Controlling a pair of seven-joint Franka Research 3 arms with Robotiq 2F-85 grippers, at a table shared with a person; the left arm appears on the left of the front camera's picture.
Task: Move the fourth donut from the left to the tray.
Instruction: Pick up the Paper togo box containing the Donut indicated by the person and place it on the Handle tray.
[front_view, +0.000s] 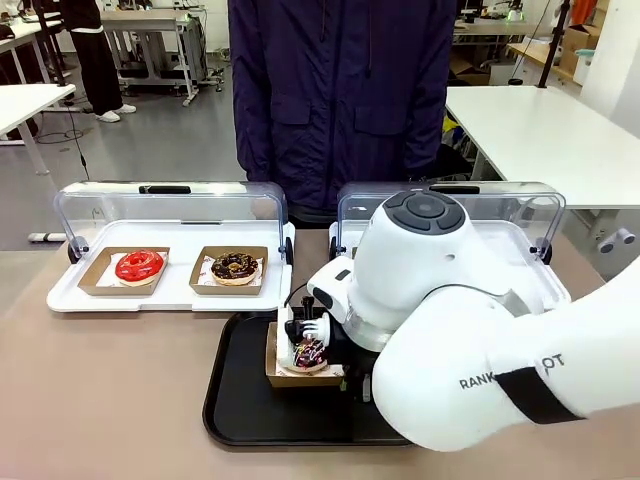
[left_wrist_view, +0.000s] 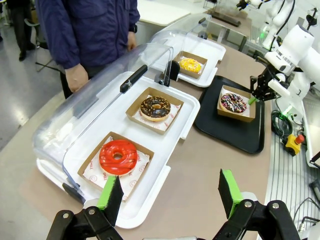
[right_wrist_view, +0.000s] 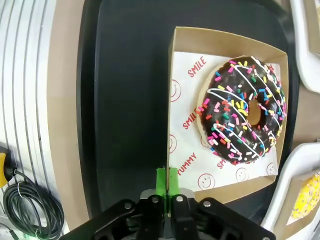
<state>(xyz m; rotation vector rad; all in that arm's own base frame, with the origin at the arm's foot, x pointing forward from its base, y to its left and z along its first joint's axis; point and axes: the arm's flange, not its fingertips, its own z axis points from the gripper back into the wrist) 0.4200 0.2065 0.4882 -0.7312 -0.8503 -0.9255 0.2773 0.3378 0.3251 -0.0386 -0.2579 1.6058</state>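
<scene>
Over the surface's left edge, the left end effector (left_wrist_view: 170, 192) hovered spread and empty. On the tray (front_view: 240, 400), the fourth donut (front_view: 308, 353) sat while the right end effector (right_wrist_view: 167, 187) apparently pinched its holder (right_wrist_view: 182, 40)'s wall; lifting unreleased could tip it.

My right arm (front_view: 480, 340) blocks the tray's (front_view: 240, 400) right side; its left edge lies bare, open from my side.

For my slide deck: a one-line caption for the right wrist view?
Right gripper pinches the cardboard holder's edge, sprinkled chocolate donut sitting over the black tray.
</scene>
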